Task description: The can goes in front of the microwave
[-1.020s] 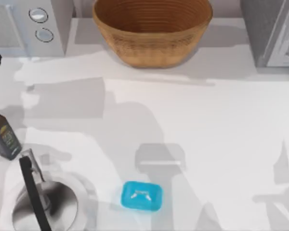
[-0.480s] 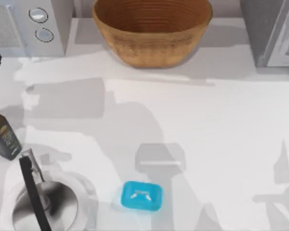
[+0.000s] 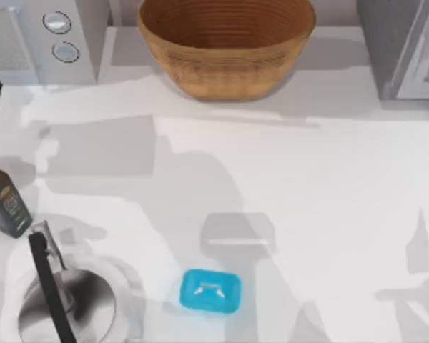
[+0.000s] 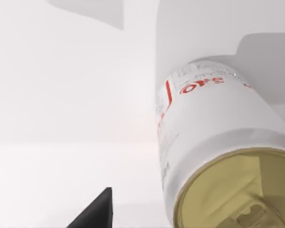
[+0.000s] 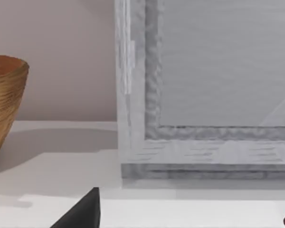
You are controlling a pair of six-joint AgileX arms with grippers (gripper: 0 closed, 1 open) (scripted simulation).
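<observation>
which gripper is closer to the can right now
Left. The can looms right in front of the left wrist camera, by the table's left edge. The right wrist camera faces the darker grey box on the right side.

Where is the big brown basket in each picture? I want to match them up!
Top view: the basket sits at the back of the table, in the middle.
Right wrist view: the basket stands beside the grey box, not touching it.
Left wrist view: this camera faces the can on the white table instead.
Shared landmark: the grey box, right of the basket in the top view.
</observation>
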